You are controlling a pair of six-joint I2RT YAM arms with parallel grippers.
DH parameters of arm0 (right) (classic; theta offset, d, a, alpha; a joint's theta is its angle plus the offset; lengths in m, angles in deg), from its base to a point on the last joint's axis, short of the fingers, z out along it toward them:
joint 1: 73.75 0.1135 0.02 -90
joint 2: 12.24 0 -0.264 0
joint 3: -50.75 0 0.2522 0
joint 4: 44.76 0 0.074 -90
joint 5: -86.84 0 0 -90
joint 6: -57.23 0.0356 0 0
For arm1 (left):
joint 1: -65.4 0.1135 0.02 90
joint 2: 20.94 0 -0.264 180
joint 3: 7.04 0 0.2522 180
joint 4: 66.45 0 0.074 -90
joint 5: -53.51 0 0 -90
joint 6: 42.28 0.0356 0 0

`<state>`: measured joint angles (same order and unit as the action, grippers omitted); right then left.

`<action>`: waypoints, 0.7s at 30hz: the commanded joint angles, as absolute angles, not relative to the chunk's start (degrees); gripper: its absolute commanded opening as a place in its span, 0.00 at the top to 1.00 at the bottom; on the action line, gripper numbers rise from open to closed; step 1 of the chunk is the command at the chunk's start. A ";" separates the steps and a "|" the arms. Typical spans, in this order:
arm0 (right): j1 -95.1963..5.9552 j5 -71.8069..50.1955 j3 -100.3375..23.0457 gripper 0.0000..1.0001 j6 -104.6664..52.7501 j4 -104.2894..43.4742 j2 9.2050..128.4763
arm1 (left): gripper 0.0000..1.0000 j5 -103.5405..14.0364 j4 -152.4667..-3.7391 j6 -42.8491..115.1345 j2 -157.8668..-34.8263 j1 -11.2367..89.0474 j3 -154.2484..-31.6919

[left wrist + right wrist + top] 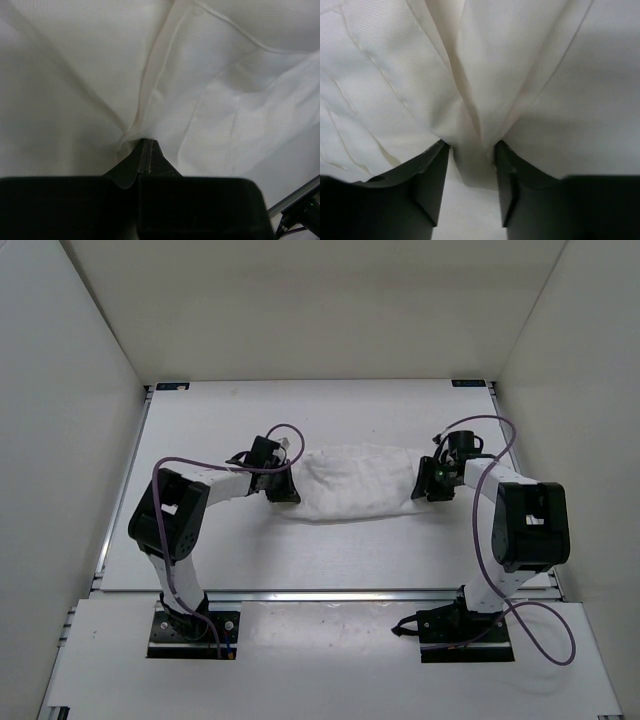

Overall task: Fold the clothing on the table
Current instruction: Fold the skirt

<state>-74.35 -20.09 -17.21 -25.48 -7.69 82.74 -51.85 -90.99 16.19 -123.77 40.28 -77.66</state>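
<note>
**Figure.** Two arms at one table (330, 555), seen from above and from each wrist. Counted: two arms, two grippers, one garment, one metal rail (330, 593) along the near edge, and three white walls (320, 310) closing in the far and side edges.

The garment (355, 485) is a single piece of thin white cloth. It lies in the middle of the table as a long band running left to right between the two grippers. Its upper edge runs nearly straight and its lower edge sags toward the rail. The surface is soft and wrinkled (up close, fine seams and long shallow creases run across it). In both wrist views the folds fan out from the fingertips.

The left gripper (283, 488) sits at the left end of the band. Its jaws are pressed together, with a pucker of cloth pinched at the very tip.

The right gripper (430, 483) sits at the right end. Its two fingers (437, 175) stand partly apart, and a raised ridge of cloth runs down into the gap between them. The cloth touches both tips, but I cannot tell from here whether the fingers are actually clamping that ridge.

Both ends of the garment look slightly gathered where the grippers meet it, while the middle rests flat on the table.
</note>
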 commanded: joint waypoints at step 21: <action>-58.39 -22.41 -39.82 1.00 -23.12 -6.56 78.82 | 1.00 -53.98 -89.89 8.62 -134.05 34.47 -86.28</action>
